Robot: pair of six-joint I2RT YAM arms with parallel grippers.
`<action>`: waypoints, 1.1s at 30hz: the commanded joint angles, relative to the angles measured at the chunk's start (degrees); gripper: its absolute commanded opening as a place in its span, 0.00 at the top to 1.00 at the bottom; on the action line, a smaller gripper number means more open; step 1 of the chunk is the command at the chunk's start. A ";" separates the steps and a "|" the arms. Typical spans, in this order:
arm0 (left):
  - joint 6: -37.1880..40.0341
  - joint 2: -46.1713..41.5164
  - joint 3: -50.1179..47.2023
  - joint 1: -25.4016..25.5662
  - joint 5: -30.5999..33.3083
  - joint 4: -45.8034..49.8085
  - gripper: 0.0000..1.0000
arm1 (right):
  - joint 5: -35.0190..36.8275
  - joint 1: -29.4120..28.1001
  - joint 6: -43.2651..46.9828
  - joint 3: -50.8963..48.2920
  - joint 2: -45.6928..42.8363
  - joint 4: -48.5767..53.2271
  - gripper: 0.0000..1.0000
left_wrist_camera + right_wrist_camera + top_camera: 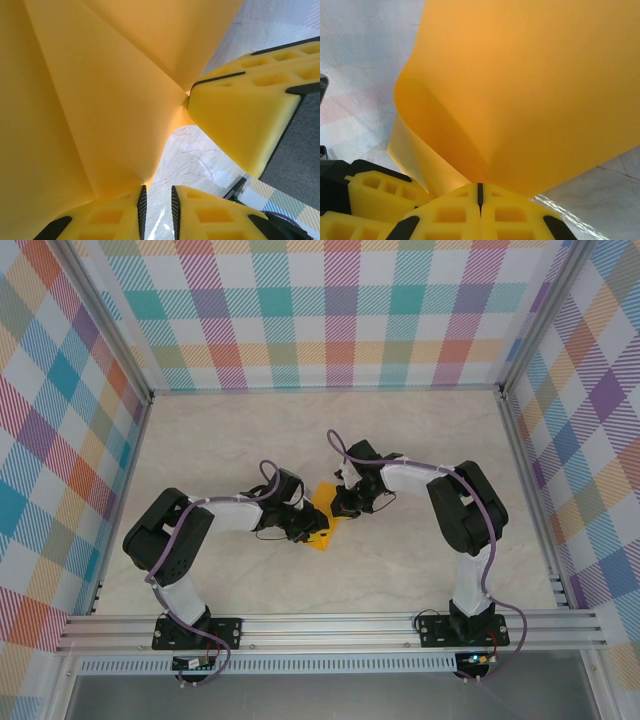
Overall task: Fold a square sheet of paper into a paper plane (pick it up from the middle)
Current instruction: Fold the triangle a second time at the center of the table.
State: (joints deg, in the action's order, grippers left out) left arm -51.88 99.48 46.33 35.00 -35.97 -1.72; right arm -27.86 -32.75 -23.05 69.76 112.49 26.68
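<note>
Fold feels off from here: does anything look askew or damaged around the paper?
The sheet pinched in the shut right gripper bows into a loose curl instead of lying flat; the left gripper stands slightly open beside it. No tears visible.

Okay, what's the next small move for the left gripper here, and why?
Probably nudge the left gripper sideways onto the paper and close. Its jaws stand slightly apart with the table showing between them, while the right gripper pinches the paper.
</note>
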 commanded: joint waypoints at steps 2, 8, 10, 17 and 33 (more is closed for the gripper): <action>-0.67 -0.29 -0.38 0.67 -0.19 -0.10 0.77 | 0.03 -0.38 1.08 0.38 1.20 1.47 0.98; -0.61 0.36 -0.45 0.77 -0.23 -0.05 0.78 | 0.69 -0.39 0.99 0.64 1.51 1.67 0.98; -0.64 0.60 -0.50 0.77 -0.28 -0.05 0.78 | 0.85 -0.39 0.99 0.72 1.58 1.63 0.98; -0.77 0.99 -0.53 0.91 -0.16 -0.09 0.78 | 1.40 -0.39 1.02 1.43 2.12 1.92 0.98; -0.92 1.40 -0.75 1.09 0.02 -0.22 0.78 | 1.85 -0.38 1.58 3.19 3.05 2.31 0.98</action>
State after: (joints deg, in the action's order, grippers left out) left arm -52.10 100.03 46.30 35.24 -35.97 -1.91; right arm -26.35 -32.75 -23.03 71.24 114.24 28.14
